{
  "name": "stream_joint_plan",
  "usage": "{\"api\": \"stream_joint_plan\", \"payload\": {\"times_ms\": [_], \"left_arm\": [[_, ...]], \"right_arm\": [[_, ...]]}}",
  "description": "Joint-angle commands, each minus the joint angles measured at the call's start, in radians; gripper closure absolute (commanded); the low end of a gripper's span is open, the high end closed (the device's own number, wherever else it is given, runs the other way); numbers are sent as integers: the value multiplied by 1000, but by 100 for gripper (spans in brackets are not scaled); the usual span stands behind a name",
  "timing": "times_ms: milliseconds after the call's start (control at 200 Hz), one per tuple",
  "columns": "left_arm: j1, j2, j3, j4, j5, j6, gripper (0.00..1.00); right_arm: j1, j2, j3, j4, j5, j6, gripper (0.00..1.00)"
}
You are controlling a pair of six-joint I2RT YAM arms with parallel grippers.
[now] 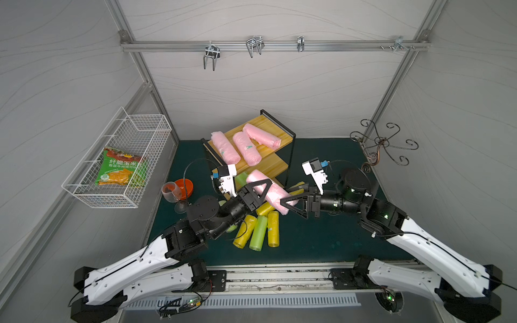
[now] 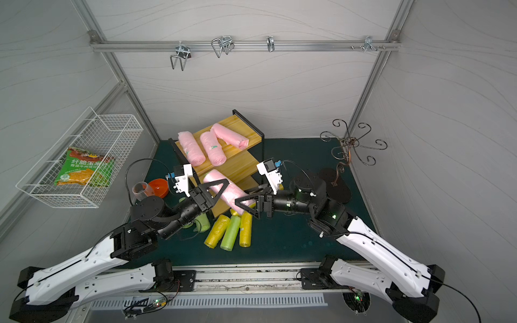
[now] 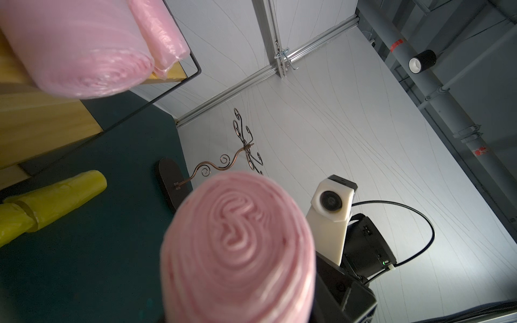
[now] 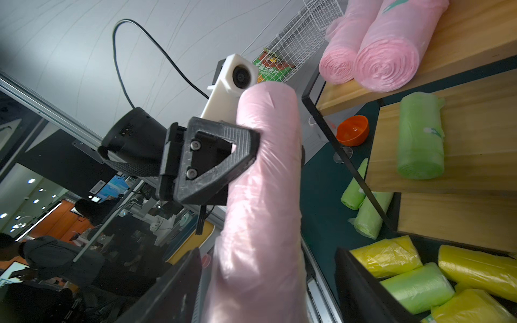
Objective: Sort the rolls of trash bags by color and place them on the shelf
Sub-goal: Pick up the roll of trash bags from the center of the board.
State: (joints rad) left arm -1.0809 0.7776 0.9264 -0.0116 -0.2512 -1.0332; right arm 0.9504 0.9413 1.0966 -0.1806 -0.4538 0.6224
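Note:
A pink roll hangs above the mat in front of the shelf, with my left gripper shut on its shelf-side end. My right gripper stands open around the other end; in the right wrist view its fingers flank the roll, and a gap shows beside one finger. Three pink rolls lie on the top board. A green roll lies on the middle board. Yellow and green rolls lie loose on the mat below both grippers.
A white wire basket on the left wall holds a snack packet. An orange bowl and a wine glass stand left of the shelf. A scrolled metal stand is at the back right.

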Motion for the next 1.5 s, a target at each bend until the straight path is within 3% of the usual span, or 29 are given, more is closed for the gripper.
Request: {"api": "stream_joint_plan", "payload": {"times_ms": [0,140,355,560,675,855,920,1025,1130,1341,1496], "left_arm": [[-1,-5,21,61,1,7,100],[-1,-4,26,58,1,9,100],[-1,-5,20,62,-3,8,100],[0,-4,18,61,-3,6,100],[-1,-4,18,64,-3,5,100],[-1,-3,18,64,2,8,100],[-1,-2,24,58,7,16,100],[-1,1,45,24,10,26,48],[-1,0,82,-42,-5,53,22],[-1,-22,153,-169,-53,146,19],[-1,-54,203,-260,-88,223,23]], "right_arm": [[-4,-3,-4,50,-36,29,27],[-4,21,-3,61,-59,45,38],[-2,50,0,47,-82,54,42],[-2,54,-2,43,-77,55,53],[-2,63,3,44,-84,58,65],[-2,72,13,33,-97,55,100],[-2,70,38,-15,-75,29,100],[-4,74,133,-189,9,-81,100],[-21,88,239,-319,83,-202,100],[-141,179,447,-418,111,-358,100],[-204,311,615,-455,171,-507,100]]}}
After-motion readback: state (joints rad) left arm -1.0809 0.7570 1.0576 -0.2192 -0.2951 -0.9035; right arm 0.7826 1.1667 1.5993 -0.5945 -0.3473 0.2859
